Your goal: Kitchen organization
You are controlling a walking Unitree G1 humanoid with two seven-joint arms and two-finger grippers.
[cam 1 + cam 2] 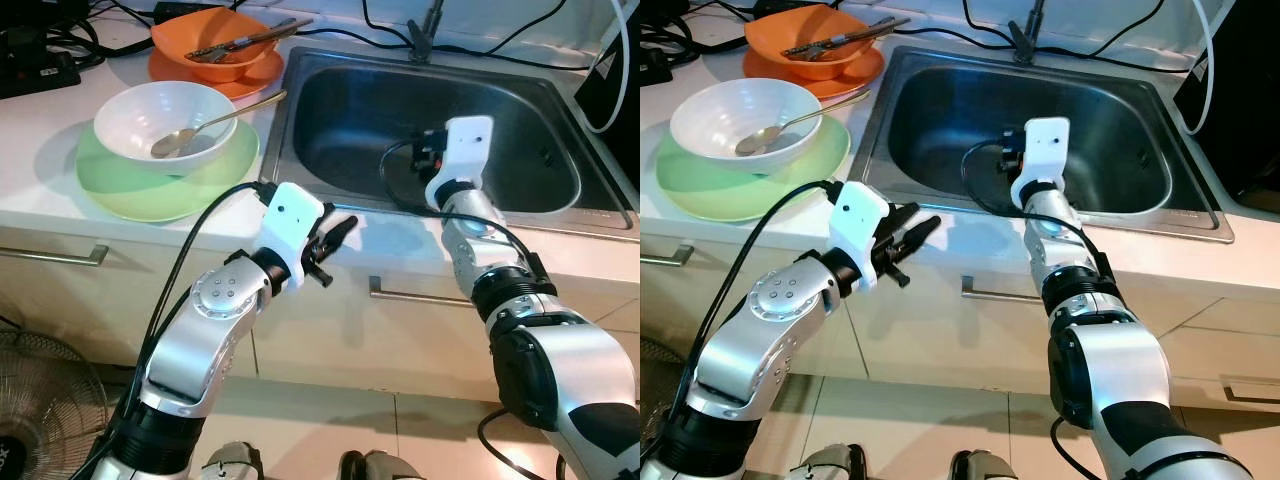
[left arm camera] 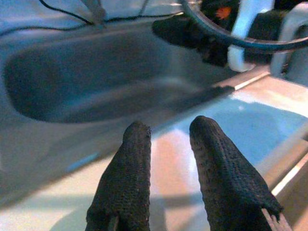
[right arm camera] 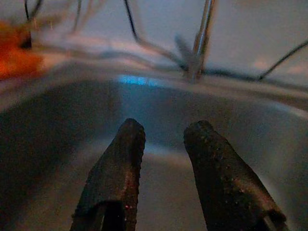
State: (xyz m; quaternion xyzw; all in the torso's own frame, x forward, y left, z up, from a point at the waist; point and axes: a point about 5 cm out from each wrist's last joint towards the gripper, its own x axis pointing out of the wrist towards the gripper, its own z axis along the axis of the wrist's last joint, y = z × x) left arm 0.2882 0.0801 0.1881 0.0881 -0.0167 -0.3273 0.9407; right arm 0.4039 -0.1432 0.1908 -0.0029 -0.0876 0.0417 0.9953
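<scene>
Our left gripper (image 2: 168, 144), textured black fingers slightly parted, empty, hovers beside the steel sink (image 1: 560, 205); right gripper (image 3: 163, 144) likewise, over its basin.

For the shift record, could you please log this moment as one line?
left hand: open, empty, at sink's front edge | right hand: open, empty, over basin | white bowl, orange bowl: on counter, untouched

White countertop (image 1: 60, 180) over cabinet drawers, steel sink (image 1: 560, 190) set into it at right. Left near: green plate (image 1: 130, 195) on counter, carrying white bowl (image 1: 150, 115) with spoon (image 1: 215, 122). Left far: orange plate (image 1: 255, 75) with orange bowl (image 1: 195, 35) holding utensils. Black cables (image 1: 60, 45) at far left.
</scene>
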